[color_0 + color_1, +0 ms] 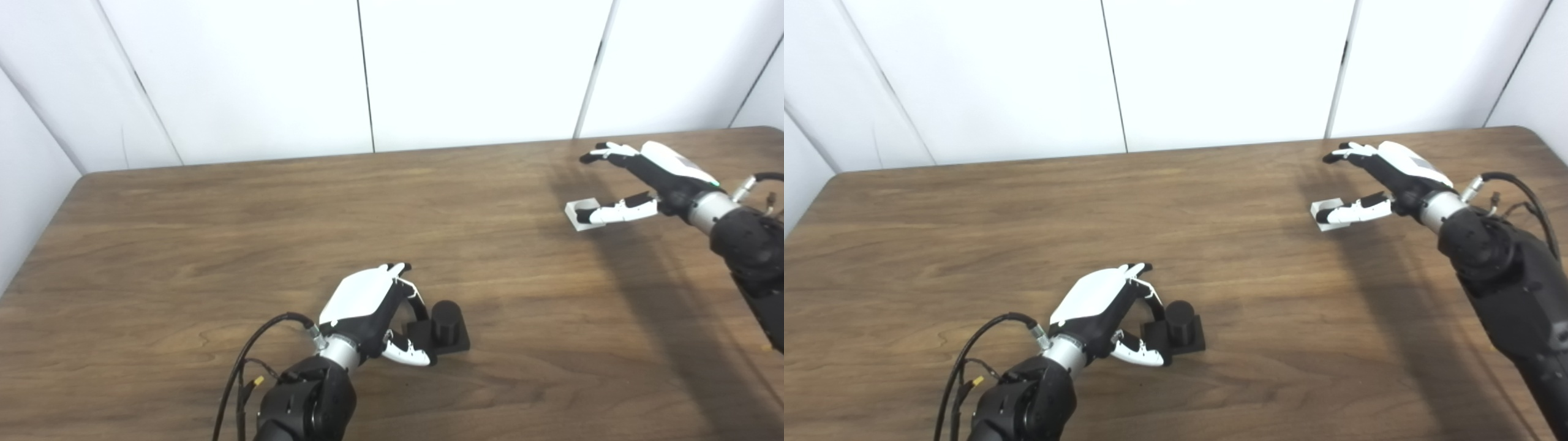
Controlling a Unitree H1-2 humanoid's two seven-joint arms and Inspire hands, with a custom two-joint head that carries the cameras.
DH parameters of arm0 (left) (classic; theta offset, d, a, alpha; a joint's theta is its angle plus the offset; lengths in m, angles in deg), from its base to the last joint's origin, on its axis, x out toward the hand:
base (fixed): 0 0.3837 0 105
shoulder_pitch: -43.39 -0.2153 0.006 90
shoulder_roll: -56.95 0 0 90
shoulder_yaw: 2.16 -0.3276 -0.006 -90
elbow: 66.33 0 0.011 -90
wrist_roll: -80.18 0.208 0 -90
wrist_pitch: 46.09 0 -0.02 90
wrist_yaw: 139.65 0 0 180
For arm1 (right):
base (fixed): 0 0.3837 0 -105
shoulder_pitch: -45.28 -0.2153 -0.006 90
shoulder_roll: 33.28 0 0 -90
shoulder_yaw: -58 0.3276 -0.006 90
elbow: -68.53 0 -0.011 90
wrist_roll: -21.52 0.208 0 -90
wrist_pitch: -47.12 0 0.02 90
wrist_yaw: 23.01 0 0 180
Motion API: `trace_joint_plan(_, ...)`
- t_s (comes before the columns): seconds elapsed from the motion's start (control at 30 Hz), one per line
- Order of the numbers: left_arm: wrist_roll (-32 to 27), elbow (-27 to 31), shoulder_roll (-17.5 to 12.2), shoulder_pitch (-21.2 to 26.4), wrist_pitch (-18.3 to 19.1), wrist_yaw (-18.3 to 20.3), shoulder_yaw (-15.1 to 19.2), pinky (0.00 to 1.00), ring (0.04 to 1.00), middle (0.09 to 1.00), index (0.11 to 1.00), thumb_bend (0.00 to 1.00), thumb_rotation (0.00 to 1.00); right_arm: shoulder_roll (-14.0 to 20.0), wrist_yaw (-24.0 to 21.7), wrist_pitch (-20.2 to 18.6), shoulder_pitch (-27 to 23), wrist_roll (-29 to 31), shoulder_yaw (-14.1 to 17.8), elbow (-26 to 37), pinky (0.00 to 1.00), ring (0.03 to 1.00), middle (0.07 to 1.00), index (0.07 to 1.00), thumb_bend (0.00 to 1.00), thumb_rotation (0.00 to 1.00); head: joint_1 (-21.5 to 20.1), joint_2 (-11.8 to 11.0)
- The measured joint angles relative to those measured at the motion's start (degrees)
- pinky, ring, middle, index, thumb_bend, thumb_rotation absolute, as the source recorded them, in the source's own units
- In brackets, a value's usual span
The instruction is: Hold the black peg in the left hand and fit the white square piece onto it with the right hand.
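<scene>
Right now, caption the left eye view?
Left robot hand at black peg; right robot hand open over white square piece.

Desk [245, 233]: brown wood grain. Black peg [446, 323], matte. White square piece [582, 214]. Left hand [373, 312] and right hand [649, 177]: white shells, black fingers [407, 352] with white segments. Wall panels [478, 67] white, dark seams.

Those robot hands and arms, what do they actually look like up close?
Each hand, left hand and right hand, has a glossy white shell on its back, a black palm, and fingers in white segments with black tips. A silver metal wrist ring joins each to a bulky matte black forearm. Thin black cables loop outside both wrists; the left one carries a small yellow connector. A small green spot shows on the right hand's shell.
</scene>
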Motion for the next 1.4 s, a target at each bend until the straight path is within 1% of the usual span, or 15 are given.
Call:
trace_joint_plan(0.1,-0.11,0.00,-0.26,0.06,0.00,0.00,0.00,1.00,1.000,0.975,0.489,0.52,0.07,0.60,-0.07,1.19,-1.01,-1.48,-0.94,-1.57,1.00,1.000,0.981,0.832,0.77,0.34,-0.61,-0.26)
trace_joint_plan(0.13,-0.14,0.01,-0.33,0.10,0.00,0.02,-0.01,1.00,1.000,0.976,0.489,0.52,0.07,0.69,-0.08,1.44,-1.41,-2.10,-1.42,-2.32,1.00,1.000,0.984,0.818,0.80,0.33,-0.88,-0.44)
trace_joint_plan(0.3,-0.30,0.01,-0.53,0.18,0.00,0.04,-0.06,1.00,1.000,0.979,0.490,0.52,0.07,0.68,-0.11,3.26,-2.74,-3.79,-2.84,-5.83,1.00,1.000,0.994,0.786,0.85,0.26,-1.23,-0.62)
trace_joint_plan(0.43,-0.30,0.01,-0.42,0.10,0.01,0.04,0.05,1.00,1.000,0.981,0.490,0.52,0.07,0.69,-0.10,3.99,-4.28,-5.52,-3.75,-8.60,1.00,1.000,0.998,0.775,0.89,0.22,-1.23,-0.62)
trace_joint_plan(0.53,-0.30,0.01,-0.34,0.06,0.01,0.06,0.13,1.00,1.000,0.982,0.490,0.52,0.06,0.69,0.06,5.27,-5.02,-6.28,-3.95,-9.60,1.00,1.000,1.000,0.769,0.91,0.20,-1.67,-0.70)
trace_joint_plan(0.6,-0.30,0.01,-0.34,0.06,0.01,0.10,0.14,1.00,1.000,0.979,0.491,0.52,0.07,0.68,0.08,5.47,-5.48,-6.86,-4.30,-10.10,1.00,1.000,1.000,0.759,0.92,0.17,-1.67,-0.70)
trace_joint_plan(0.73,-0.30,0.01,-0.35,0.07,0.01,0.12,0.08,1.00,1.000,0.979,0.491,0.52,0.07,0.64,0.07,5.47,-5.82,-7.75,-4.89,-10.37,1.00,1.000,1.000,0.745,0.93,0.15,-1.67,-0.70)
trace_joint_plan(0.83,-0.31,0.02,-0.35,0.04,0.01,0.12,0.18,1.00,1.000,0.981,0.491,0.52,0.07,0.52,0.08,5.75,-6.83,-8.74,-5.67,-12.16,1.00,1.000,1.000,0.737,0.93,0.15,-1.58,-0.70)
trace_joint_plan(1.0,-0.32,0.07,-0.32,-0.03,0.01,0.12,0.18,1.00,1.000,0.983,0.491,0.52,0.07,0.33,0.09,5.90,-7.42,-9.29,-5.98,-12.63,1.00,1.000,1.000,0.735,0.92,0.15,-1.67,-0.62)
trace_joint_plan(1.2,-0.32,0.06,-0.24,-0.10,0.01,0.11,0.20,1.00,1.000,0.981,0.491,0.52,0.07,-0.04,0.16,6.30,-8.17,-9.73,-6.60,-13.90,1.00,1.000,1.000,0.740,0.90,0.17,-1.67,-0.61)
trace_joint_plan(1.4,-0.37,0.06,-0.23,-0.13,0.01,0.06,0.24,1.00,1.000,0.983,0.491,0.52,0.07,-0.43,0.27,7.03,-8.87,-9.95,-7.13,-15.07,1.00,1.000,1.000,0.737,0.90,0.17,-1.49,-0.53)
